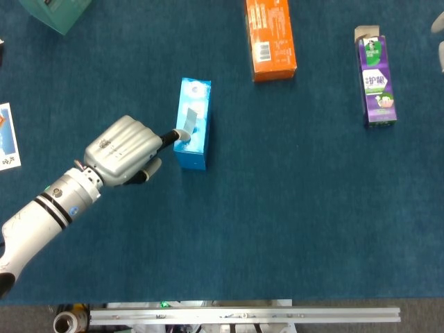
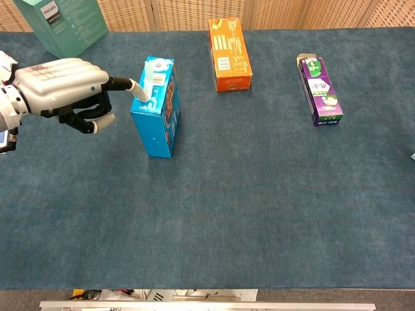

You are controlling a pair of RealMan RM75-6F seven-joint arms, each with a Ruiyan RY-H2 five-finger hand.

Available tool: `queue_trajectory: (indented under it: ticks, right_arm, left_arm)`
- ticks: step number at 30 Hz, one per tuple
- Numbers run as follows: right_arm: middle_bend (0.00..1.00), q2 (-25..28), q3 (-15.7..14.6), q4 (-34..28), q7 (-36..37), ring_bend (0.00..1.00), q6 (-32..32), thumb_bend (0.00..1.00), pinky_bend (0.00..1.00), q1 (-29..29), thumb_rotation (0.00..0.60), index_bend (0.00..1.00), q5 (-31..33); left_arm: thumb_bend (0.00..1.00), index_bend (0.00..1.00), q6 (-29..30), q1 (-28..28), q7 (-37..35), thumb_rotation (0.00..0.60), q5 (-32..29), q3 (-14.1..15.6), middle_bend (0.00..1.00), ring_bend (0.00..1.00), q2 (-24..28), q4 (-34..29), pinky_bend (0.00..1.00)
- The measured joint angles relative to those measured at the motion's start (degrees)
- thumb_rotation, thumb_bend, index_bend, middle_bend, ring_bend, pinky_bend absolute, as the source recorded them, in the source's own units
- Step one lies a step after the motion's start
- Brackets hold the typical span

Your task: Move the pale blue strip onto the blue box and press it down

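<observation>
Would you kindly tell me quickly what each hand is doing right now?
Left hand: one finger presses the pale blue strip on the blue box, other fingers curled, holding nothing.
Right hand: still, only its fingertips in view at the right edge.
</observation>
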Motion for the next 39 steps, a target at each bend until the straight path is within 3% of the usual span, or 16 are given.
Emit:
queue_trajectory:
  ticks: [39]
  right_arm:
    - [0.9, 0.98, 0.19, -0.81, 0.61, 0.97, 1.04, 0.44, 1.0, -1.32, 0.6, 0.45, -0.26]
  left_arm:
    - [0.52, 0.21, 0.5, 1.06, -0.11, 0.6, 1.07, 0.55, 0.89, 0.89, 1.32, -0.79, 0.85]
